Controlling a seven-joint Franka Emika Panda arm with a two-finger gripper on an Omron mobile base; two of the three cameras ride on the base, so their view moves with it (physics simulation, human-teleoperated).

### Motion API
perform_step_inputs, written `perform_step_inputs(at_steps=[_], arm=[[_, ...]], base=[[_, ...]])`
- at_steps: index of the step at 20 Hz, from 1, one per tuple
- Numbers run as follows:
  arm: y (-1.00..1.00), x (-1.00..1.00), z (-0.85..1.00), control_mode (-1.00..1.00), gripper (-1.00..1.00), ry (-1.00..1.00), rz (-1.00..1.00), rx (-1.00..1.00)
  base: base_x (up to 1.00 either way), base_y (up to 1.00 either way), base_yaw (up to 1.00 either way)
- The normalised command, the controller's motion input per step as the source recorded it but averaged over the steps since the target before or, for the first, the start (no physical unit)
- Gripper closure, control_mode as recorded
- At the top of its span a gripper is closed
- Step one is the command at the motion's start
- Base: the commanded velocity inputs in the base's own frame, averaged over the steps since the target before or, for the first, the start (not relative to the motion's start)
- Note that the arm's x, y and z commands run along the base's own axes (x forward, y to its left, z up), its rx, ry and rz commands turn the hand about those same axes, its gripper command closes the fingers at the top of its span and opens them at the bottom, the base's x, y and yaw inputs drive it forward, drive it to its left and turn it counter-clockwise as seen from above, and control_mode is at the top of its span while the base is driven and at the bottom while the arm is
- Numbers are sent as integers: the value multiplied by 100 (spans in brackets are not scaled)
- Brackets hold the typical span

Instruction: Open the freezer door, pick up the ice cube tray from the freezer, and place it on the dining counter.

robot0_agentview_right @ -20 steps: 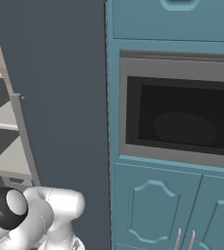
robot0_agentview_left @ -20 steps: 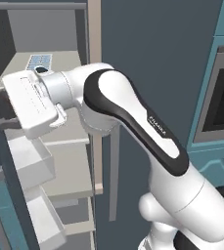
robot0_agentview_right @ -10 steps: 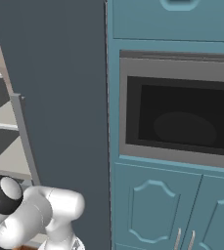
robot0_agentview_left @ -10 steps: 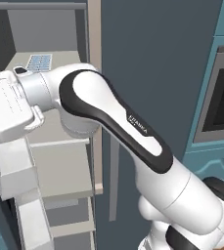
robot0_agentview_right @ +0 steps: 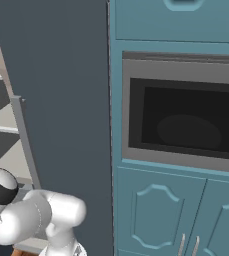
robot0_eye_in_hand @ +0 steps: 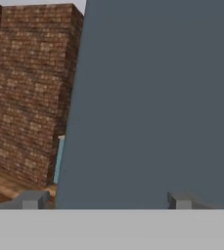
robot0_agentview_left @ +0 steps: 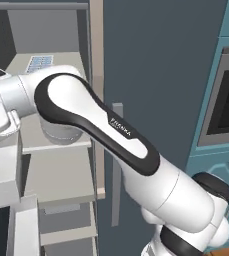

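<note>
Freezer [robot0_agentview_left: 61, 165]: tall dark grey appliance, its left compartment standing open in the left base view; light grey shelves inside, white bins at the lower left.
Plain door [robot0_agentview_left: 161, 75]: flat dark grey slab, shut, with a grey bar handle [robot0_agentview_left: 117, 165] along its left edge. The right base view shows the same slab [robot0_agentview_right: 61, 100] and handle [robot0_agentview_right: 23, 135] from the other side, with shelf edges to the left of it.
Freezer door [robot0_eye_in_hand: 157, 107]: in the hand view, a broad slate-grey surface covering the middle and right; its left edge runs slightly tilted from top to bottom. Cannot tell from this view how close it is.
Teal cabinets [robot0_agentview_right: 176, 210]: right base view shows arched fronts below a built-in oven [robot0_agentview_right: 186, 125]; the left base view catches just the oven's left edge [robot0_agentview_left: 226, 110].
Brick wall [robot0_eye_in_hand: 30, 88]: seen in the hand view, left of the door edge, with wooden floor below; open room on that side.
Arm [robot0_agentview_left: 101, 130]: white, reaching left across the open compartment, hand at the left frame edge.
Gripper [robot0_eye_in_hand: 106, 200]: fingertips set wide apart, nothing between them.
Ice cube tray [robot0_agentview_left: 39, 62]: white with pale blue cells, flat on the upper shelf, behind and above the arm, untouched.
</note>
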Motion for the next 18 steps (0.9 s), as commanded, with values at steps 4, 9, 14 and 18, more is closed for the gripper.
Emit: perform_step_inputs(at_steps=[4, 9, 14, 18], arm=[[33, 0, 0, -100, -100, 0, 0, -1], [29, 2, 0, -100, -100, 0, 0, -2], [19, 5, 0, -100, -100, 0, 0, -3], [12, 3, 0, -100, -100, 0, 0, -1]], base=[[0, 0, 0], [0, 0, 0], [0, 0, 0], [0, 0, 0]])
